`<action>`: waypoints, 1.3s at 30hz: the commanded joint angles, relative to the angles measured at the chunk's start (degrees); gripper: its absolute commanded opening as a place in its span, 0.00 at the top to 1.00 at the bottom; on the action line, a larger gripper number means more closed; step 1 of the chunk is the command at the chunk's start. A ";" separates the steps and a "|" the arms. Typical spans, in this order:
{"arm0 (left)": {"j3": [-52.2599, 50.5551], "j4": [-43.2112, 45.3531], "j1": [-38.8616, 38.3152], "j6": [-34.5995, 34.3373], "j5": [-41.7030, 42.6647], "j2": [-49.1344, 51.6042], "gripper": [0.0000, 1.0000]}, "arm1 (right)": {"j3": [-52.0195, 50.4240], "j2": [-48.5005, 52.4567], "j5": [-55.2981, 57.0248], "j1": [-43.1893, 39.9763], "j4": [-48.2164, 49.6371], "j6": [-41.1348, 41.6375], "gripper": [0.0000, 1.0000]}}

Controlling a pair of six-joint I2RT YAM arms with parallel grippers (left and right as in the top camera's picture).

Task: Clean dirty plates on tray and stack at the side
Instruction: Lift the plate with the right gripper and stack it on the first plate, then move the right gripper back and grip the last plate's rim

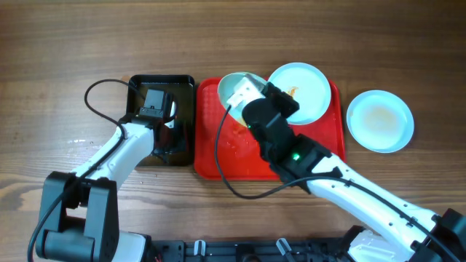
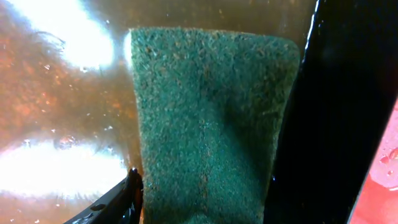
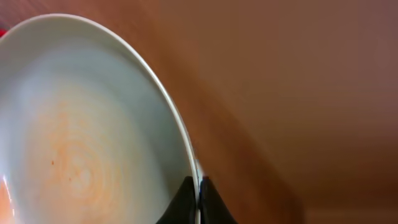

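Wood-grain brown tabletop (image 1: pixel 58 44) is carrying everything. At the left, the white-and-black left arm (image 1: pixel 120 149) is slanting up from the lower edge, bent at the elbow, with its wrist pointing at the small black rectangular tray (image 1: pixel 182 80). The left gripper (image 1: pixel 155 98) is hanging over that tray's wet, shining floor. In the left wrist view a dark green scouring sponge (image 2: pixel 211 124) is running up from the claw. One black finger (image 2: pixel 126 199) is touching the sponge's left edge while the other is lost in the dark, so I cannot tell whether the claw is clamping the sponge.

Just beside the black tray, the large red rectangular plastic tray (image 1: pixel 206 145) is lying flat. The right arm (image 1: pixel 364 193) is slanting across it from the lower right corner, with a small green light (image 1: pixel 295 155) glowing on its black forearm. The right gripper (image 3: pixel 196 196) is almost fully closed, and its black fingertips (image 3: pixel 184 202) are pinching the rim of the tilted plate (image 1: pixel 234 81). This round, pale blue-white, shallow plate is standing on edge above the red tray's upper left part, showing a faint orange smear in its centre.

The flat plate (image 1: pixel 306 84), identical, is sitting in the red tray's upper right corner with orange marks near its centre. The outer plate (image 1: pixel 380 120) is resting on the table near the tray's right rim, wearing a brownish film.
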 commanded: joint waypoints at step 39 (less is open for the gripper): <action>0.72 0.42 0.07 -0.28 -0.59 -0.98 0.45 | -1.75 0.74 -64.89 -74.40 -26.51 52.46 0.60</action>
